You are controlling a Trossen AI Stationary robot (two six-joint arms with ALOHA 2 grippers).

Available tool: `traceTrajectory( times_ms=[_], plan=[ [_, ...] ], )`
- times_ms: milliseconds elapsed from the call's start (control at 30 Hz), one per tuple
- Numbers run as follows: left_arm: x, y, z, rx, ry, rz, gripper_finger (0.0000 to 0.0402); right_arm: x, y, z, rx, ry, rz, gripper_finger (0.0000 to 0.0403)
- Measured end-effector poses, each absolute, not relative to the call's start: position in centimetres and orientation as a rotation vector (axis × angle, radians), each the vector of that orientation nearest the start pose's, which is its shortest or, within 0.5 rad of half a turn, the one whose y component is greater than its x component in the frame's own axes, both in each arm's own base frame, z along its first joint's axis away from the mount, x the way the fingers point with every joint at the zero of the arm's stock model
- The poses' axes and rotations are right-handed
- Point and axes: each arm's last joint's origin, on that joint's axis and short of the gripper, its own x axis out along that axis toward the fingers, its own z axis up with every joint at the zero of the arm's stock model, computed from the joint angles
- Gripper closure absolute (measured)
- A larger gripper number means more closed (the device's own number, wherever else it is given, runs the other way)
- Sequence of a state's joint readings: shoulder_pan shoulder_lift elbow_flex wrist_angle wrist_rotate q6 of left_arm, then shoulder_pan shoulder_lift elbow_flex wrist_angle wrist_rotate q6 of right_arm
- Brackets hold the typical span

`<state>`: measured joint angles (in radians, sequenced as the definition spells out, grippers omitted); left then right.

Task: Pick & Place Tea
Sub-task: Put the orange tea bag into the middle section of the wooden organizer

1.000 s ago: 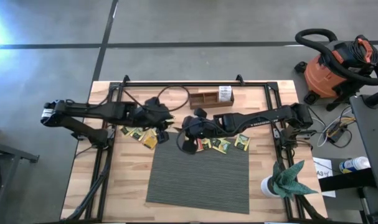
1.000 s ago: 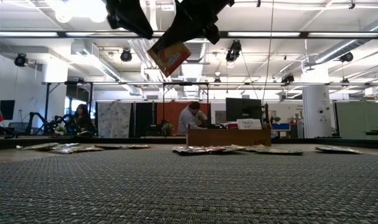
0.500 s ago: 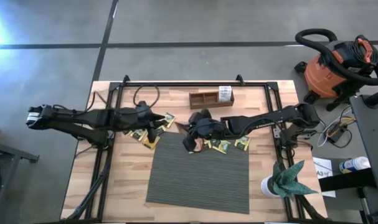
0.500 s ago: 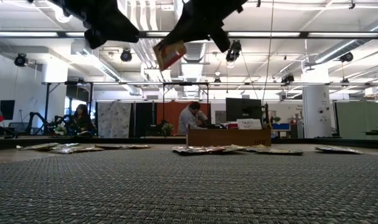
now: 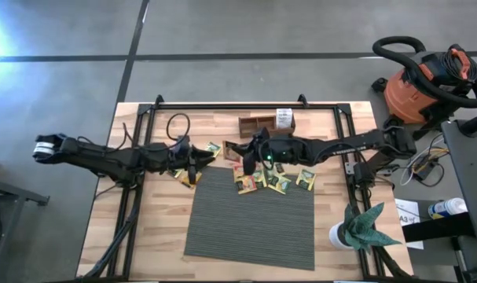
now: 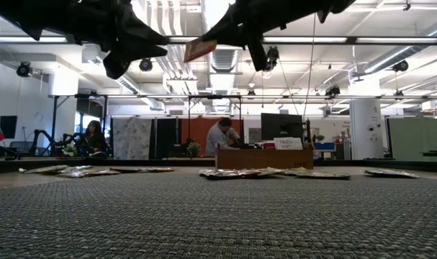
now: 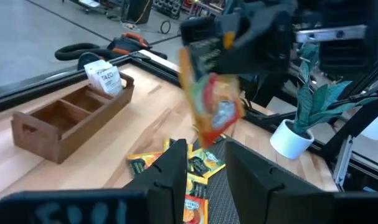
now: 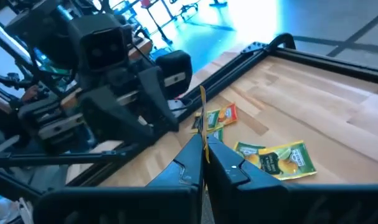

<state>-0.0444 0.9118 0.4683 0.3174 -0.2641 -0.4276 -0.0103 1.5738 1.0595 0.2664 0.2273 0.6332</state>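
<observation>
My right gripper [image 5: 243,152] is above the table's middle, just on the near side of the brown wooden tray [image 5: 266,124], and is shut on an orange tea sachet [image 7: 210,99]. My left gripper [image 7: 204,174] faces it from the table's left, level and open, with nothing between its fingers. Several yellow-green and orange tea sachets [image 5: 276,181] lie flat on the wood by the mat's far edge, and more of them [image 5: 183,173] lie under my left arm. A white sachet [image 7: 105,77] stands in one end compartment of the tray. My right gripper pinches the orange sachet between its two fingers by one edge [image 8: 203,127]. The fingers [image 8: 187,163] come nearly level from the table's right. The sachet is lifted clear of the table and sticks out past the fingertips, tilted, its flat face toward my left gripper.
A grey ribbed mat [image 5: 250,220] covers the near middle of the table. A white pot with a green plant [image 5: 356,229] stands at the near right corner. A black frame rail [image 5: 230,104] runs along the far edge. A vacuum cleaner [image 5: 423,82] stands on the floor beyond.
My right gripper has moved toward the far edge and the tray, tipping up from pointing down to nearly level and rolling; the orange sachet has turned with it. My left gripper has sunk, drawn back toward the table's left and tipped to level.
</observation>
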Motion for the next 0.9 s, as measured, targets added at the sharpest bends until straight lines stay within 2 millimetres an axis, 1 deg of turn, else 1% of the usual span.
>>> traceTrajectory(
  times_ms=[267,433,600,900],
  plan=[
    [22.0,0.2,24.9,-0.355,0.104,0.261,0.0298,35.7,-2.0,27.8,0.62,0.162,-0.292,0.0394],
    [22.8,0.8,25.6,-0.359,0.096,0.29,0.0298,35.7,-2.1,28.0,0.617,0.154,-0.291,0.0394],
    [22.9,1.2,26.2,-0.364,0.076,0.286,0.0298,35.7,-2.0,27.9,0.615,0.159,-0.291,0.0394],
    [23.3,1.9,25.4,-0.385,0.116,0.264,0.0298,35.7,-2.0,27.9,0.615,0.159,-0.287,0.0394]
  ],
)
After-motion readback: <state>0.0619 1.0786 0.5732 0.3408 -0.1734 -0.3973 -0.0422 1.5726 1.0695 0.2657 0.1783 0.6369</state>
